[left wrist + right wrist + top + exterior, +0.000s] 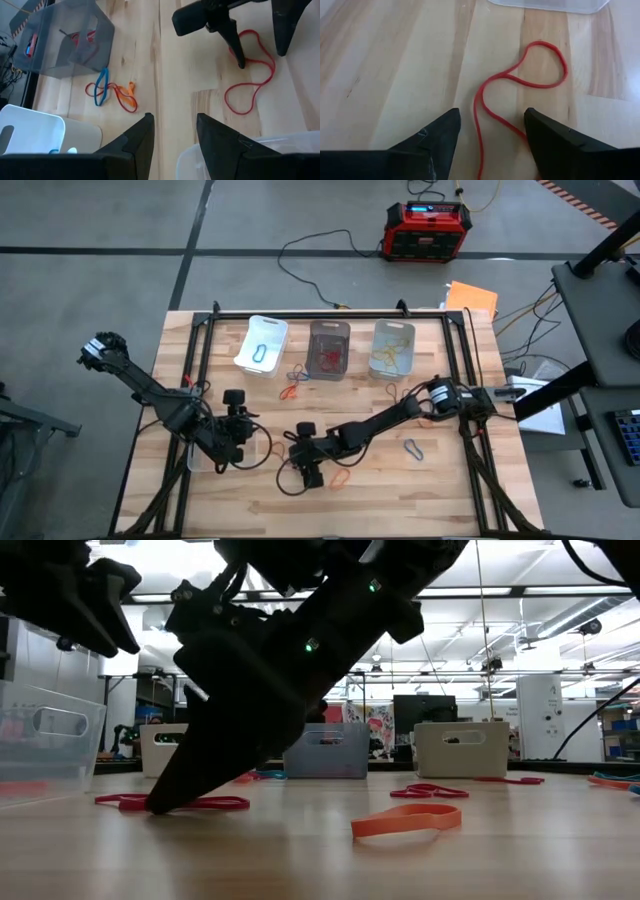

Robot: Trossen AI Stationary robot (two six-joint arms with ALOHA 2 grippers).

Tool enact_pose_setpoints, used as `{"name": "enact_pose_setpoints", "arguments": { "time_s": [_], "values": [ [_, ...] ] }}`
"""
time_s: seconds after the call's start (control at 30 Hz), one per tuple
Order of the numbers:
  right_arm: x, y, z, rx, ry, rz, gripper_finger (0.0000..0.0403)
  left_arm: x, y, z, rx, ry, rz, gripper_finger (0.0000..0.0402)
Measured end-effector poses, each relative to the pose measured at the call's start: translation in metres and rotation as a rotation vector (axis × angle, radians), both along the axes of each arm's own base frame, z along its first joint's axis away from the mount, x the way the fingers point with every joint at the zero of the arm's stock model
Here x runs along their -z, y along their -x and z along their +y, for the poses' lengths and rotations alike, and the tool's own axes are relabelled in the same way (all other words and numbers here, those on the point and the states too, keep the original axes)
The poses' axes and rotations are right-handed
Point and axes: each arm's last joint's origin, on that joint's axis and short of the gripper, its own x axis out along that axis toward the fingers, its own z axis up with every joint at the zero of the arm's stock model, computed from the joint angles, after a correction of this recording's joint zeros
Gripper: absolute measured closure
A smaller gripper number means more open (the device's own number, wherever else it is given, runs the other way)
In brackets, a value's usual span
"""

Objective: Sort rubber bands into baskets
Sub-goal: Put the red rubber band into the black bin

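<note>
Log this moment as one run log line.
right end effector: open, straddling red rubber band on table | left end effector: open, empty, beside clear basket | phase: pre-grasp

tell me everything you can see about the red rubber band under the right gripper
The red rubber band is a thin, limp elastic loop lying flat on the wooden table, pinched into a rough figure-eight. It sits just short of a clear basket. The open right gripper straddles it, fingertips at the table.
</note>
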Motion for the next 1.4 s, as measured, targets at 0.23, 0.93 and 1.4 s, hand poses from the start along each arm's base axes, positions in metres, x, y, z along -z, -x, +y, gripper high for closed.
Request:
{"name": "enact_pose_setpoints", "arguments": {
  "time_s": [0.23, 0.93, 1.4],
  "values": [
    [0.003, -0.001, 0.0, -0.028, 0.027, -0.007, 0.0228, 0.003, 0.0, 0.0, 0.001, 0.001, -0.002, 0.0269],
    [-0.003, -0.003, -0.001, -0.088, 0.053, -0.06, 0.0394, 0.001, -0.001, 0.001, -0.015, -0.033, -0.035, 0.0269],
    [-0.071, 0.005, -0.013, -0.151, 0.137, -0.161, 0.0394, -0.03, -0.003, -0.001, -0.018, -0.022, -0.051, 0.0269]
  ]
}}
